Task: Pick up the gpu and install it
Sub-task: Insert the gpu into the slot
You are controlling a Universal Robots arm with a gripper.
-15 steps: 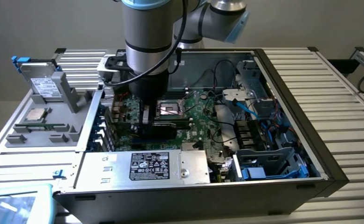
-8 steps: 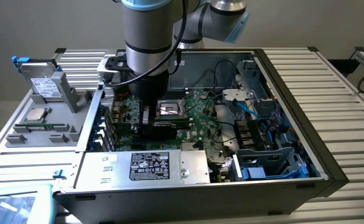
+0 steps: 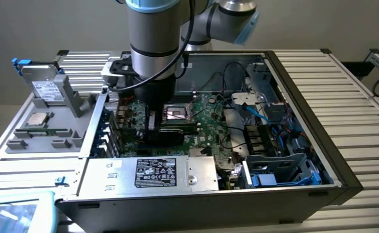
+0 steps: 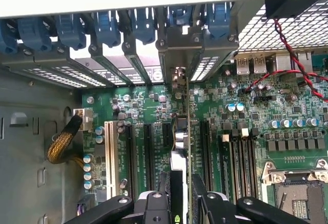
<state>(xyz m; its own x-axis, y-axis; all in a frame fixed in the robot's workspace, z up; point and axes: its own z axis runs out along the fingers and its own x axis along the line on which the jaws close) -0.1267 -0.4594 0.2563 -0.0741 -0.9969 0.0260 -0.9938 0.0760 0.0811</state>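
Inside the open case [image 3: 196, 213], over the motherboard [image 4: 246, 126], the gpu [image 4: 177, 193] stands on edge among the expansion slots, one end towards the rear openings [image 4: 177, 75]. The gripper [image 4: 179, 199] clamps it by both faces. Judged step: installation, card at its slot, though whether it is seated cannot be told. Seating calls for the card's edge square to the slot and a straight, even press.
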